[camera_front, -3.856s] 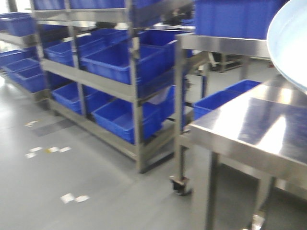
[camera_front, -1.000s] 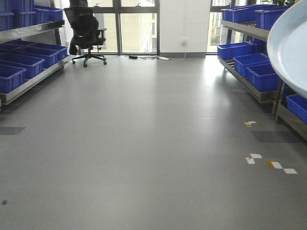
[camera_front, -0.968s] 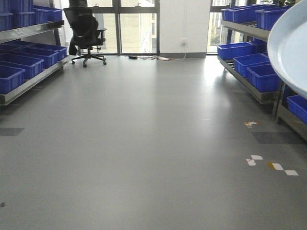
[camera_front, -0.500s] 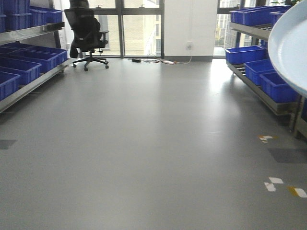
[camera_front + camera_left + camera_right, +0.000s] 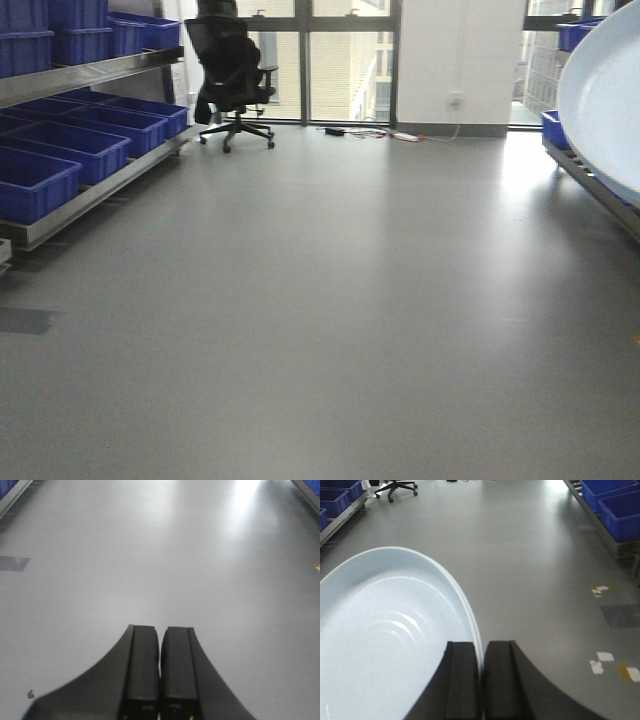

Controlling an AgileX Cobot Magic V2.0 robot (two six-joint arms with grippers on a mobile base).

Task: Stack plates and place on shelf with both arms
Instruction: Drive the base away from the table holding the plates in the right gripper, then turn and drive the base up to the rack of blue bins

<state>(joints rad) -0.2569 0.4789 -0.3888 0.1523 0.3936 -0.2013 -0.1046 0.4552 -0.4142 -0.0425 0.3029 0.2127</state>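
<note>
Our right gripper [image 5: 481,649] pinches the rim of the plates [image 5: 385,645], carried above the grey floor [image 5: 530,555]. Our left gripper [image 5: 160,631] is pressed closed, holding nothing.

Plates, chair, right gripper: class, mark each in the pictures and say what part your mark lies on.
plates [image 5: 385,645]: right wrist view, rippled inner face.
chair [image 5: 215,50]: front view, its black backrest.
right gripper [image 5: 481,649]: right wrist view, between the fingertips, at the clamped rim.
</note>
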